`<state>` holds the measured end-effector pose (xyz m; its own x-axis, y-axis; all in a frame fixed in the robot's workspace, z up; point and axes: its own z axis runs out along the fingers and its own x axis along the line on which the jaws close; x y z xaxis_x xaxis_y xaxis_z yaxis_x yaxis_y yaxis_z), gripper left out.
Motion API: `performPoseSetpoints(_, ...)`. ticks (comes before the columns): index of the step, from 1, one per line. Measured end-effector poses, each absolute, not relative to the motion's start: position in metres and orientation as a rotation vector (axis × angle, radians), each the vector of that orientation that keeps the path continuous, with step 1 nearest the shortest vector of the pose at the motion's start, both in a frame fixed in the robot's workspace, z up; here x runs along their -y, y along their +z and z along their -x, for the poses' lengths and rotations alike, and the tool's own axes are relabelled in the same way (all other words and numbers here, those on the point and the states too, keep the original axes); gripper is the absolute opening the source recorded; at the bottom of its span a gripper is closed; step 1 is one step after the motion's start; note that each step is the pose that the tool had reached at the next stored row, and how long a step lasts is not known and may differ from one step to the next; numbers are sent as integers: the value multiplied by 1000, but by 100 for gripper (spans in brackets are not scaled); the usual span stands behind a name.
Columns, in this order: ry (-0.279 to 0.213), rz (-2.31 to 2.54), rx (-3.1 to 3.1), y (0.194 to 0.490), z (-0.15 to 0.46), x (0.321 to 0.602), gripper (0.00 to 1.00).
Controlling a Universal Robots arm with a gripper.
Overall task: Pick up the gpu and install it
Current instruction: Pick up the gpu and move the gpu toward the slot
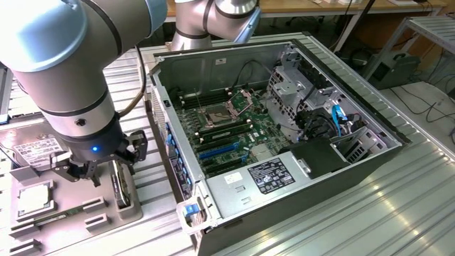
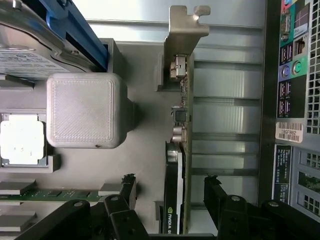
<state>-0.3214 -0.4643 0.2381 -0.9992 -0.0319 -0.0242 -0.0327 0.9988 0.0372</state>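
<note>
Hovering spread open, claw (image 2: 170, 194) has a finger lined up on either side of the gpu (image 2: 176, 150), nothing gripped. Card stands on edge in the grey tray (image 1: 74, 201), lower left of the exterior view. Looks light, stiff and fragile. I'd pinch across the board faces, not the silver bracket (image 2: 187, 27). Open PC case (image 1: 284, 133) sits beyond.
</note>
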Motion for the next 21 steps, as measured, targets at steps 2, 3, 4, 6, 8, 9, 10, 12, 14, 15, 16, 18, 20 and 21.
performPoseSetpoints(2,58,50,-3117,236,322,464,66)
performPoseSetpoints(3,56,50,-3117,235,321,463,66)
performPoseSetpoints(4,55,50,-3117,234,321,462,66)
performPoseSetpoints(6,52,50,-3117,232,321,460,66)
performPoseSetpoints(8,47,50,-3117,230,321,457,66)
performPoseSetpoints(9,45,50,-3117,229,321,456,66)
performPoseSetpoints(10,44,50,-3117,228,322,456,66)
performPoseSetpoints(12,42,50,-3117,227,321,455,66)
performPoseSetpoints(14,41,51,-3117,225,321,454,66)
performPoseSetpoints(15,41,51,-3117,224,321,454,66)
performPoseSetpoints(16,40,50,-3117,223,321,454,66)
performPoseSetpoints(18,40,50,-3117,220,321,454,66)
performPoseSetpoints(20,40,51,-3117,218,321,454,66)
performPoseSetpoints(21,40,50,-3118,217,322,454,66)
